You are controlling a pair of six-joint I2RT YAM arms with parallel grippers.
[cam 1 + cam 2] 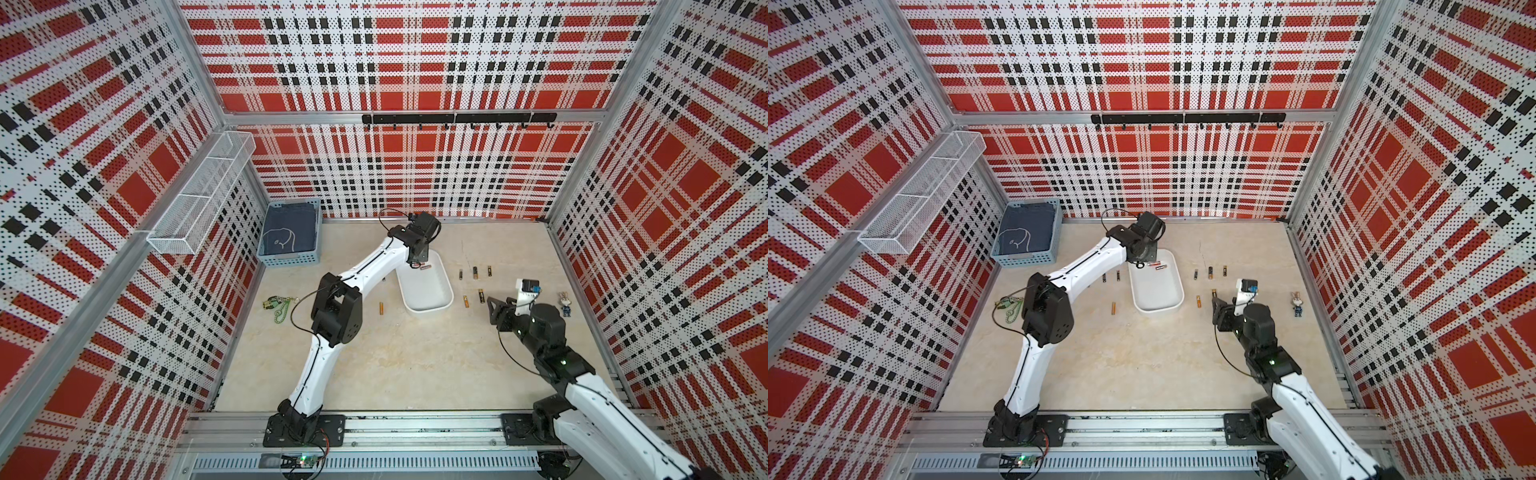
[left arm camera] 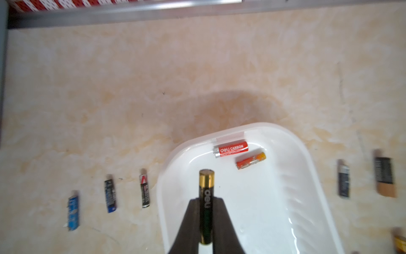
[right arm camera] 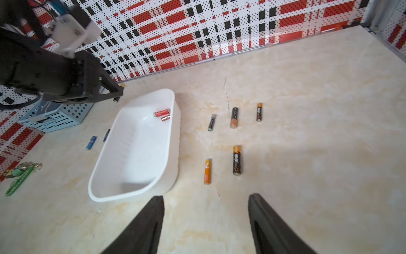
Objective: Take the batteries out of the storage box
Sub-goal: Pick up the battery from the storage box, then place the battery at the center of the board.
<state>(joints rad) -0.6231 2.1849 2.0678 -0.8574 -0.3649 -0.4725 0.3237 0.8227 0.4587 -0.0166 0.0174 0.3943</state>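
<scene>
Left gripper (image 2: 206,204) clamped on a black-gold battery (image 2: 206,182). The cell sits lengthwise between the jaws, gold end poking past the tips. It's held above the far end of the box (image 2: 252,209).

Two still in the box, just ahead of the tips: red battery (image 2: 231,149) against the end wall, orange-red battery (image 2: 251,161) just beside it. Three batteries (image 2: 109,193) in a row on the tabletop (image 3: 307,154), outside the box on this gripper's left.

Right gripper (image 3: 206,195) part open, empty, hovering over the tabletop by the box's near corner. Five batteries (image 3: 234,117) lie ahead of it, orange battery (image 3: 207,171) nearest.
</scene>
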